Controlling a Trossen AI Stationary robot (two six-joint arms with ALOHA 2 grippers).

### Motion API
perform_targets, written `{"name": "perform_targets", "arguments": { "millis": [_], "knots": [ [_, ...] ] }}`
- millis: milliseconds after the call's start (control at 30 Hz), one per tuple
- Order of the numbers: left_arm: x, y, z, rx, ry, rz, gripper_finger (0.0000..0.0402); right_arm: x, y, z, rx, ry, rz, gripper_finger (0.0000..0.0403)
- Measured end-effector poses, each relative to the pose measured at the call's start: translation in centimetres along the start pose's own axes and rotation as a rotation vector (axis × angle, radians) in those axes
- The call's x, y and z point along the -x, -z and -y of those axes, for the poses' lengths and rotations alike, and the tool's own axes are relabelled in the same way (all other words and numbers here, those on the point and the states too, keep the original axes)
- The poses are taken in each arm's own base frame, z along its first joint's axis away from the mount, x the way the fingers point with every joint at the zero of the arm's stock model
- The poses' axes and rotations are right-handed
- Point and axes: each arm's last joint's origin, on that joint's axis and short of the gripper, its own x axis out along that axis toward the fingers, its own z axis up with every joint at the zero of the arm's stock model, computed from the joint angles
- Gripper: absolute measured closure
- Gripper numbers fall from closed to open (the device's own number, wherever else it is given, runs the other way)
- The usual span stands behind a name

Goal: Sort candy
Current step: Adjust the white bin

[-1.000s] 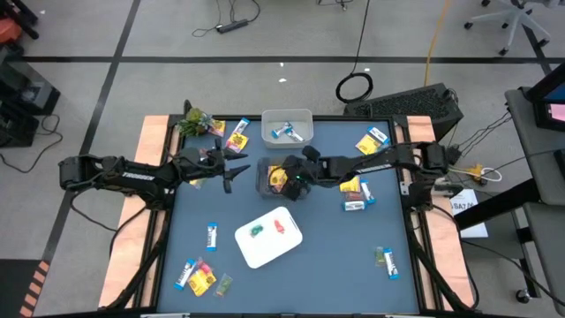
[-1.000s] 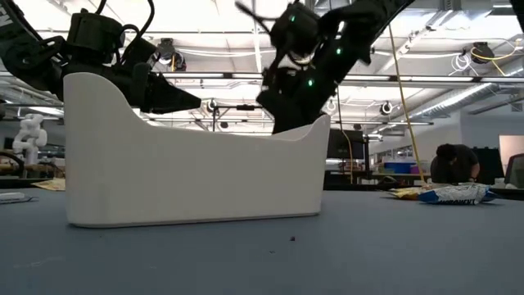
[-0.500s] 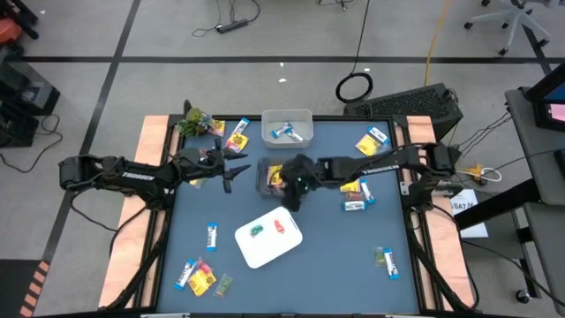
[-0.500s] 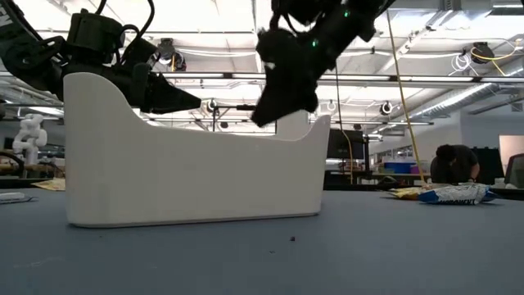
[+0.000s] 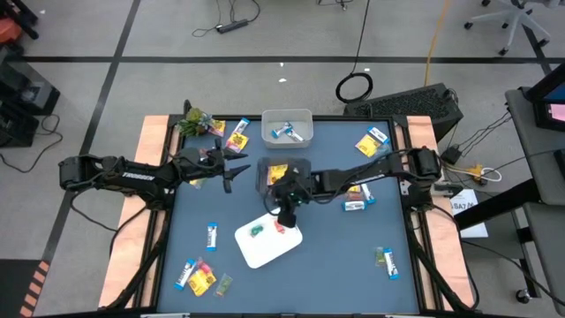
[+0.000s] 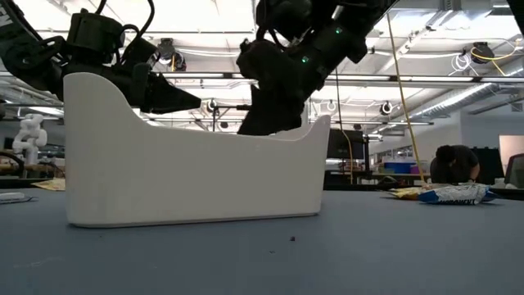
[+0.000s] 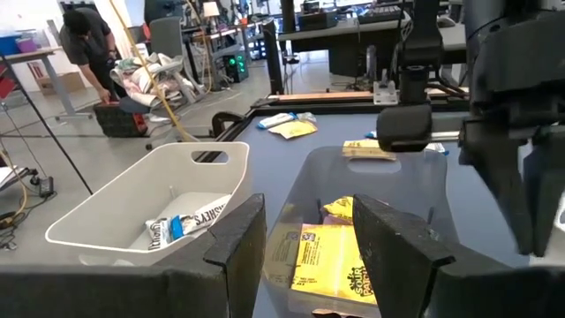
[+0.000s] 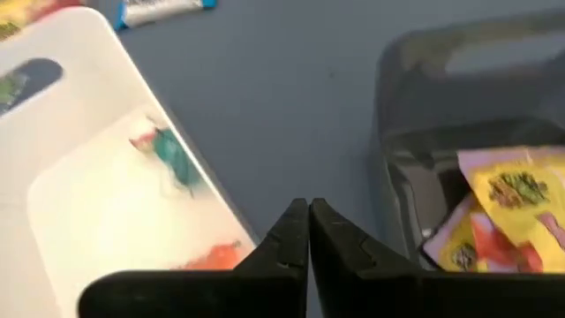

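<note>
Right hand (image 5: 284, 209) sits over the middle of the desk (image 5: 335, 256), between the clear grey bin (image 5: 263, 181) and the white tray (image 5: 256, 250), at the tray's far rim. Fingers (image 8: 291, 243) pressed together, nothing between them. Low view shows this arm dropping in behind the tray wall; the fingertips are hidden there.

Left hand (image 5: 237, 165) hovers just beside the grey bin on its left side, fingers (image 7: 238, 243) spread apart and empty, pointing at the bin.

Candy locations:
- Grey bin: yellow packets (image 7: 331, 256) lying inside, one with red marks.
- White tray: a green piece (image 8: 168, 152) and a red/pink piece (image 8: 212, 256), apart from each other.
- White bin (image 5: 287, 116) at the desk's far edge: blue-and-white bars (image 5: 288, 133).
- Loose on the desk: a yellow packet (image 5: 237, 139) with a blue bar near the far-left corner; a yellow packet (image 5: 367, 143) at far right; a blue-and-white bar (image 5: 354, 206) right of the right arm; one bar (image 5: 212, 235) left of the tray; a cluster (image 5: 196, 276) of blue, pink and yellow at the near-left; a green and blue pair (image 5: 386, 261) near-right, probably two separate pieces, hard to resolve.

Green leafy object (image 5: 194, 121) at the far-left corner.
</note>
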Motion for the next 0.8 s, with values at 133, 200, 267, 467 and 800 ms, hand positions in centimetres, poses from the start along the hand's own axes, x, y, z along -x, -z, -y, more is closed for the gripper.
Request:
{"name": "perform_targets", "arguments": {
  "millis": [133,200,267,467,800],
  "knots": [
    [0.0,0.0,0.0,-0.001,-0.004,-0.001,0.0224,0.2,0.5,-0.1,-0.011,0.009,-0.055,0.0402],
    [0.0,0.0,0.0,-0.001,-0.004,-0.001,0.0224,0.6,1.0,-0.4,-0.028,0.017,-0.106,0.0402],
    [0.0,0.0,0.0,-0.001,-0.004,-0.001,0.0224,1.2,1.2,-0.8,-0.042,0.019,-0.137,0.0402],
    [0.0,0.0,0.0,0.0,-0.005,-0.005,0.0224,3.0,2.3,-2.8,-0.053,0.026,-0.245,0.0403],
    [0.0,0.0,-0.1,0.0,-0.018,-0.004,0.0224,5.1,0.6,-4.9,0.027,-0.015,-0.058,0.0403]
  ]
}}
